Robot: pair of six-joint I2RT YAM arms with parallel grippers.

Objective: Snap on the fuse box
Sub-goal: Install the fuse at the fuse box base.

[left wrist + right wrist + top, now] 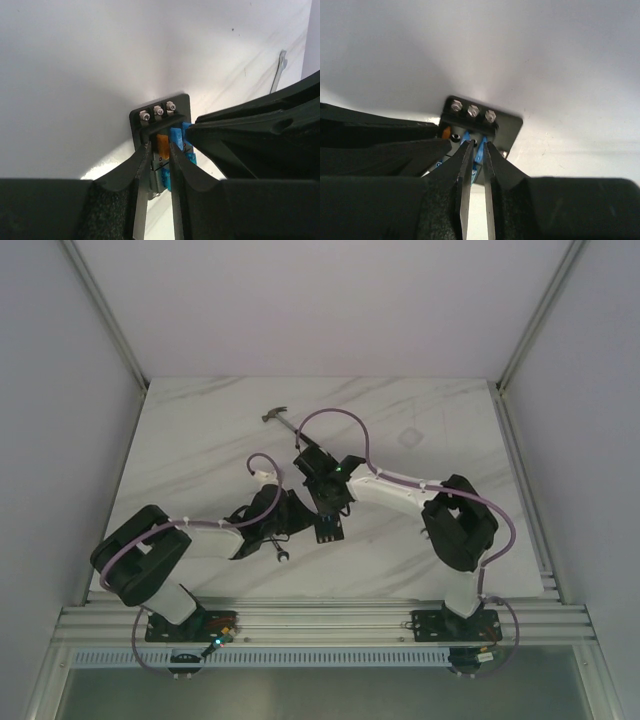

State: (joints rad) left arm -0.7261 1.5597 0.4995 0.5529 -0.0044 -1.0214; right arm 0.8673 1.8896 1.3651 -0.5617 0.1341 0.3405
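The fuse box [327,527] is a black block with three screws along one edge, lying mid-table with both arms meeting over it. In the left wrist view the fuse box [180,102] shows an orange fuse [162,144] and blue fuses [176,136]. My left gripper [160,147] is slightly open over its middle, around the orange fuse. One finger of the right gripper [235,132] lies across the box's right side. In the right wrist view my right gripper [477,146] stands a narrow slit open over the fuse box [509,127], with a blue fuse [479,152] between its tips.
A small wrench [282,555] lies just in front of the left gripper [310,523] and shows as the wrench [277,70] in the left wrist view. A second metal tool [278,417] lies behind the right gripper [330,508]. White walls enclose the marble table [200,440] on three sides.
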